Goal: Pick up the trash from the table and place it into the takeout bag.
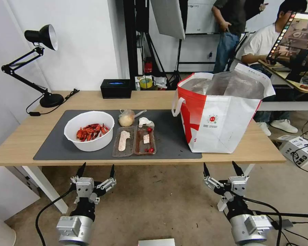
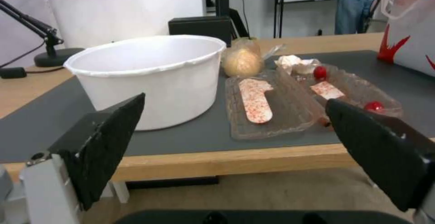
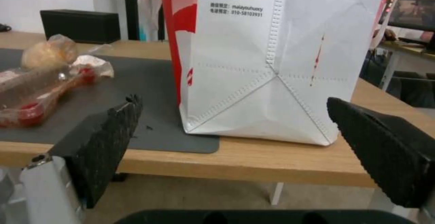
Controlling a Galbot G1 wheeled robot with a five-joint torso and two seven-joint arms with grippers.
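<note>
Head view: both tools, left tool (image 1: 96, 169) and right tool (image 1: 223, 168), hang fingers apart below the tabletop (image 1: 24, 140) edge. White bowl (image 1: 89, 131) and clear tray (image 1: 134, 141) sit on the mat (image 1: 167, 136), takeout bag mostly on the bare wood.

Left wrist view: bowl beside tray.

Right wrist view: bag straight ahead.

We see our two arms ending in round silver-grey wrist housings, each with a small label plate and a black collar above it. On top sit pale grey metal blocks with small screws, and from them spring black, pointed fingers. Our left gripper (image 1: 96, 169) has a black cable looping out from its wrist, and our right gripper (image 1: 223, 168) trails several black cables off to the side, with a small grey plug box on one. Seen up close from the wrists, our fingertips (image 2: 106, 139) are black wedges with a rough, ribbed face, fixed on light grey brackets with a round screw hole.
</note>
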